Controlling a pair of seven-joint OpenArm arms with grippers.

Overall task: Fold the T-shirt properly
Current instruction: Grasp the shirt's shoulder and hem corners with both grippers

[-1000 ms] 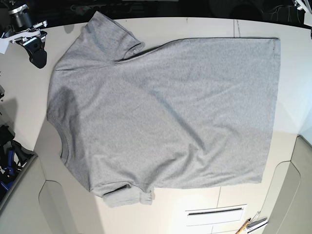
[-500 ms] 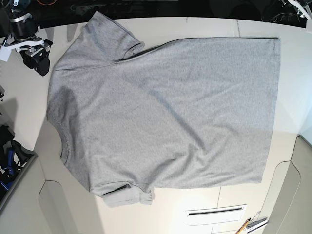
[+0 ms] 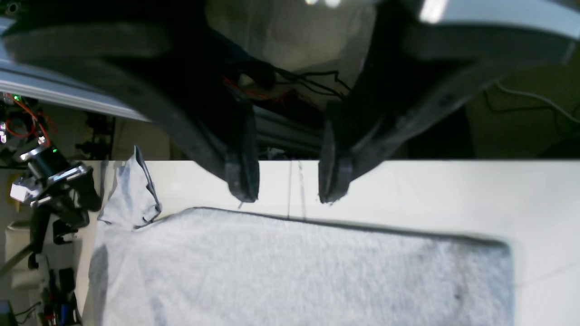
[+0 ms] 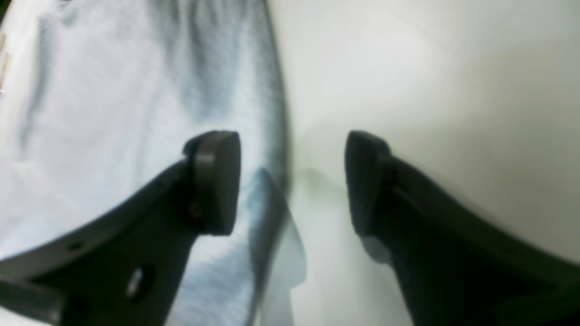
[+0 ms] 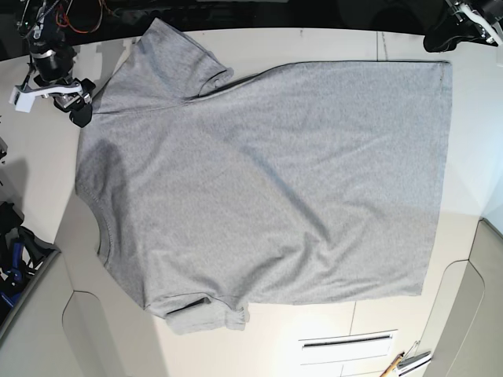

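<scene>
The light grey T-shirt [image 5: 267,181] lies flat on the white table [image 5: 31,173], plain side up, with its neck at the left and its hem at the right. My right gripper [image 5: 80,115] is open at the shirt's far-left shoulder edge. In the right wrist view, the right gripper [image 4: 290,181] straddles the T-shirt's [image 4: 113,113] edge, one finger over cloth and one over bare table. My left gripper [image 5: 442,39] hovers open just beyond the far hem corner. In the left wrist view, the left gripper [image 3: 288,190] is above bare table behind the T-shirt's [image 3: 294,271] edge.
A narrow slot [image 5: 346,342] and a wooden-handled tool [image 5: 402,364] lie at the table's near edge. Blue and black gear [image 5: 14,263] sits off the table's left side. A dark gap runs behind the far edge.
My right gripper has moved right and a little nearer, reaching the shirt's shoulder edge. My left gripper has come further into view at the far right corner. The shirt has not moved.
</scene>
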